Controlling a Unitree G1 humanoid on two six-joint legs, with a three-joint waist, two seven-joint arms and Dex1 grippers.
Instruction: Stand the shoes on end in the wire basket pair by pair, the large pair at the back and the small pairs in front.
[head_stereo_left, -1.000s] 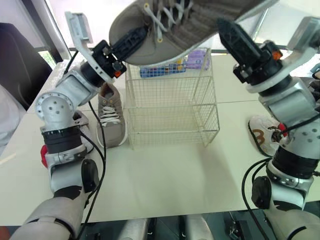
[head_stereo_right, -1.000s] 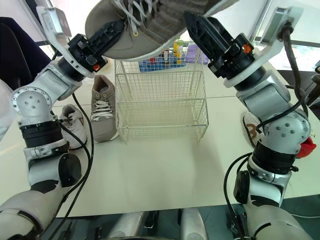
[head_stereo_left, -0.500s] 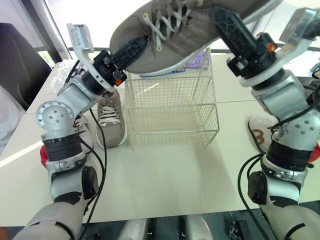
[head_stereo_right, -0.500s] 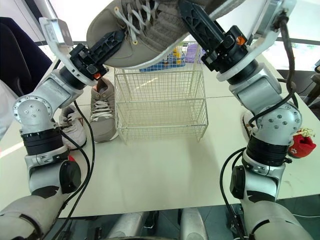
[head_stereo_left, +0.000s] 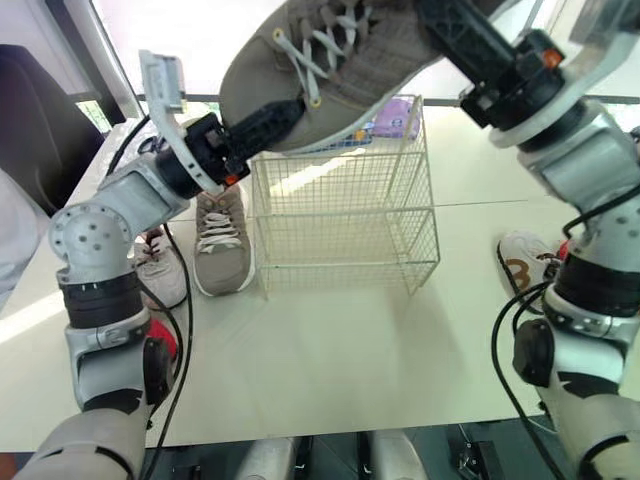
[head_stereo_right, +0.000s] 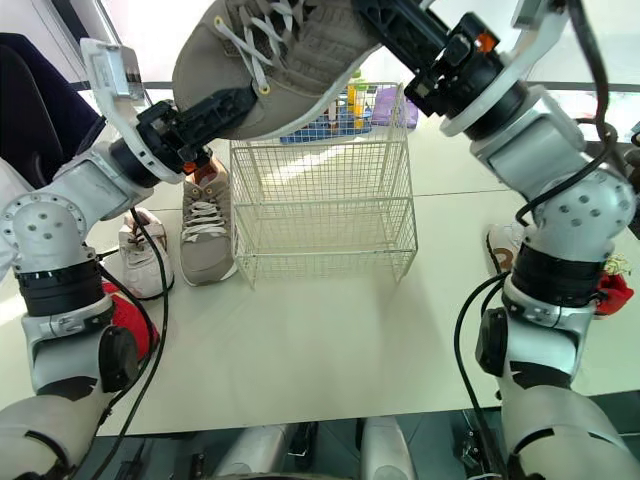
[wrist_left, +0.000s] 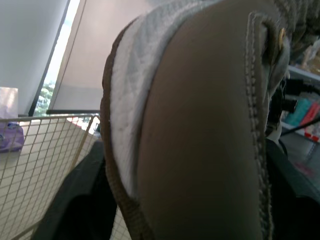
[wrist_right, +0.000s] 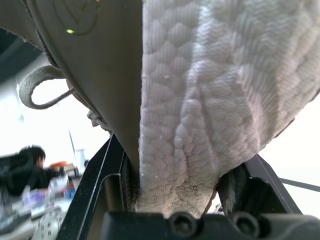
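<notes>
A large taupe lace-up shoe (head_stereo_left: 340, 60) hangs in the air above the wire basket (head_stereo_left: 340, 150), toe to the left. My right gripper (wrist_right: 180, 185) is shut on the shoe's heel collar, one finger (wrist_right: 100, 180) on each side. My left gripper (head_stereo_left: 262, 118) is at the toe, open, its fingers (wrist_left: 75, 200) standing wide on either side of the toe cap. The matching taupe shoe (head_stereo_left: 222, 240) lies on the table just left of the basket. A small white shoe (head_stereo_left: 160, 270) lies further left, and a white shoe with brown trim (head_stereo_left: 525, 265) lies to the right.
The basket stands empty at the table's middle back. Colourful small items (head_stereo_left: 395, 118) sit behind it. A red object (head_stereo_right: 610, 290) lies by the right arm and another red object (head_stereo_right: 125, 325) by the left arm.
The right gripper closed on the heel and rose with it. The left gripper's fingers spread and dropped a little.
</notes>
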